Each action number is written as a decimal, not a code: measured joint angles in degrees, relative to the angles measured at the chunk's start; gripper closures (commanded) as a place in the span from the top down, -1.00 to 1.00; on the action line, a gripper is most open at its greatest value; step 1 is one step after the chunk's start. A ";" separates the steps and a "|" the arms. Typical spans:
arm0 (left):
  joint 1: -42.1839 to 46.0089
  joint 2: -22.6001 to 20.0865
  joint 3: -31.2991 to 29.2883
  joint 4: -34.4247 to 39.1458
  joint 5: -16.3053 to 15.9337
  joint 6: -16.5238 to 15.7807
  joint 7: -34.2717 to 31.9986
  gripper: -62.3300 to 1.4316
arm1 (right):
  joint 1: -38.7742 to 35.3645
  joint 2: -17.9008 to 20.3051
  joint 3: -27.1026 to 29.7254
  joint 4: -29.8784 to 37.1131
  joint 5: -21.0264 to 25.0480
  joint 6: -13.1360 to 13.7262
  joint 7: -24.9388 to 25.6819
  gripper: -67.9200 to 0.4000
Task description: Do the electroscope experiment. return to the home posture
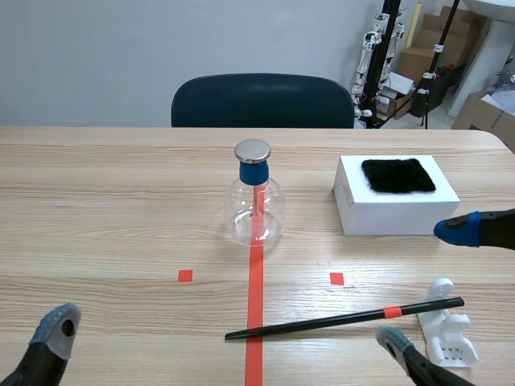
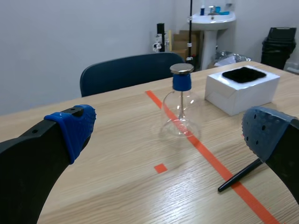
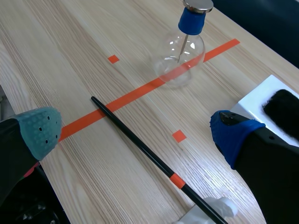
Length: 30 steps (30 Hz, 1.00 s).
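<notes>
Well above table's near edge, left gripper (image 2: 170, 134) & right gripper (image 3: 138, 135) both sit w/ fingers spread wide, nothing held; looks like home posture, or close to it. Just ahead, black rod (image 1: 346, 319) lies released, orange-banded end seemingly propped on white stand (image 1: 447, 330), prob. for easy pickup. Farther back, electroscope (image 1: 255, 201) stands upright on the tape line, centred btwn arms, w/ white box (image 1: 394, 211) carrying black fur pad (image 1: 398, 174) on its right.

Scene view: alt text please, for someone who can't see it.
A glass electroscope flask stands mid-table on the orange tape line. A black rod lies nearer, one end at a white stand; a fur-topped white box sits right.
</notes>
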 measured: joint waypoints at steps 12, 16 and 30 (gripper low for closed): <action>-0.52 -0.74 0.17 1.40 -0.22 -0.02 1.18 1.00 | 0.02 0.02 -0.02 0.00 2.54 -0.26 -2.45 1.00; -0.50 -0.74 0.17 1.40 -0.24 -0.02 1.40 1.00 | 0.02 0.02 -0.02 0.00 2.56 -0.39 -2.40 1.00; -0.50 -0.74 0.17 1.40 -0.24 -0.02 1.40 1.00 | 0.02 0.02 -0.02 0.00 2.56 -0.39 -2.34 1.00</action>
